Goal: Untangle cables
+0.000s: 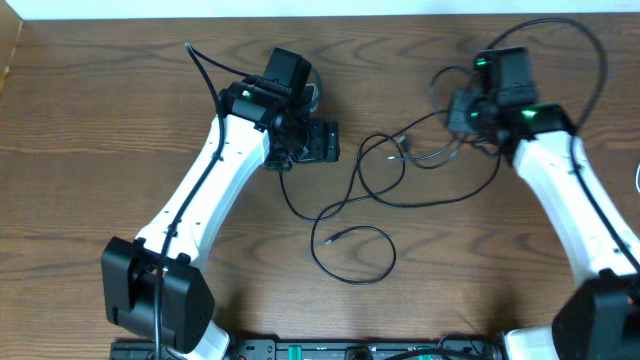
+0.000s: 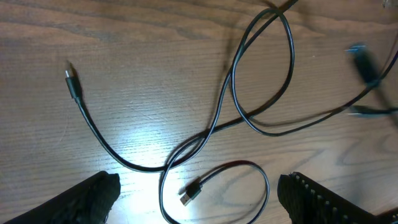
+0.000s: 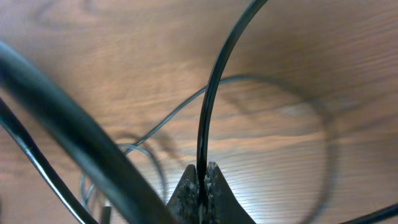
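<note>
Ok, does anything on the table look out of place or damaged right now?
Only the black cables: one crosses over itself in loose loops mid-table, not laid out straight. The right gripper is shut on one strand. Nothing looks damaged or spilled.

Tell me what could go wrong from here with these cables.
1. The right tool pinches a black cable only at its very tips; a pull may let it slip out.
2. The cable on the table crosses itself; pulling could tighten the crossing.
3. The left tool is open and holds nothing, so everything may drag along.
</note>
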`<action>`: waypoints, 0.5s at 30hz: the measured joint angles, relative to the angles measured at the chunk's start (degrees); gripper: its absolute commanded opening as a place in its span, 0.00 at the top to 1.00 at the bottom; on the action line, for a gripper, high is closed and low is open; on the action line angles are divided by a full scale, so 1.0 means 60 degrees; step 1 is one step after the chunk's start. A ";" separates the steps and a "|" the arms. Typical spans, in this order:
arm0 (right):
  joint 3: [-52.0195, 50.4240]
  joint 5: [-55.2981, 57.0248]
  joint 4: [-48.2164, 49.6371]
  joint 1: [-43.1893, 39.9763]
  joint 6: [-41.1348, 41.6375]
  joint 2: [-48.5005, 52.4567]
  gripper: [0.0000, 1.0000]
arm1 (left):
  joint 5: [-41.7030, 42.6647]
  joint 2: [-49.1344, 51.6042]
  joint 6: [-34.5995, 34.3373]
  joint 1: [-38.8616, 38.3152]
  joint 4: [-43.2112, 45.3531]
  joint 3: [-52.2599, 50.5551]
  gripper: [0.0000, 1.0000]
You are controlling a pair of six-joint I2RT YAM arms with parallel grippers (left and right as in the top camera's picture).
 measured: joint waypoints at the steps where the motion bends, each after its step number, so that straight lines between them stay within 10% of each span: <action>1: 0.0000 0.0237 -0.0124 -0.0328 -0.0226 -0.0182 0.99 | 0.0004 0.0000 0.0000 0.0000 0.0004 0.0000 0.13; 15: 0.0000 0.1271 0.0018 -0.6743 -0.0648 0.0280 0.99 | -0.0015 0.0000 0.0000 0.0000 0.0000 0.0000 0.13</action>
